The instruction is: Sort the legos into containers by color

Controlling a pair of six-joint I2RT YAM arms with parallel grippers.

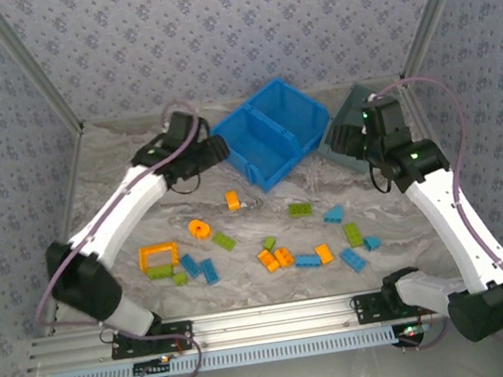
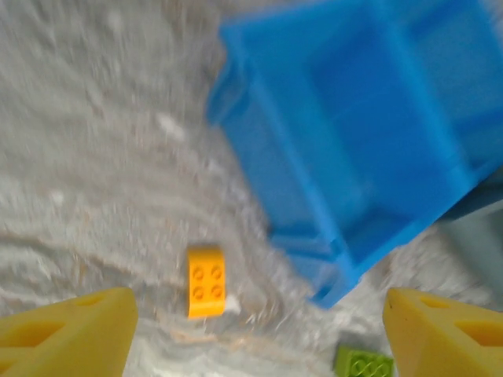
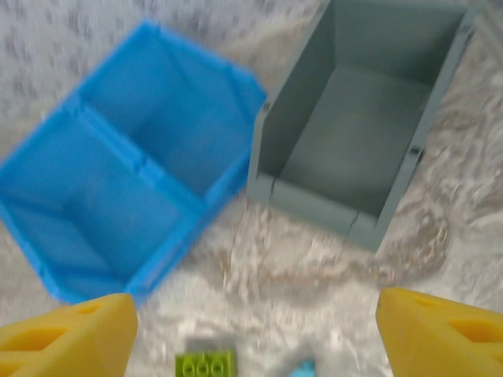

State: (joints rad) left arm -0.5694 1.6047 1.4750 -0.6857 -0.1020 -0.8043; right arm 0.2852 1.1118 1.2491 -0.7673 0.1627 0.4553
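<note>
The bricks (image 1: 269,247) lie loose on the marbled tabletop (image 1: 396,215), all on the near side of the blue bin (image 1: 273,139), with orange, green and blue ones mixed in a scattered band. Farthest from the bin, to its near left, is an orange open frame (image 1: 159,255). An orange round piece (image 1: 200,228) sits a little closer to the bin than the frame. A lone orange brick (image 1: 233,200) lies just in front of the bin's near corner, apart from it. A green brick (image 1: 299,208) and a blue brick (image 1: 333,214) lie to the bin's near right.

My left pincer (image 2: 259,330) hangs above the tabletop at the bin's left side. Its fingers are spread wide and it has hold of nothing. Between my fingertips I look down on the lone orange brick, with the bin's corner beyond it.

My right pincer (image 3: 255,330) hangs at the bin's right side, fingers likewise wide apart and empty. Past it I see the bin's two square compartments. The grey bin (image 3: 271,157) stands just beside the blue bin's right corner; whether the two touch I cannot tell.
</note>
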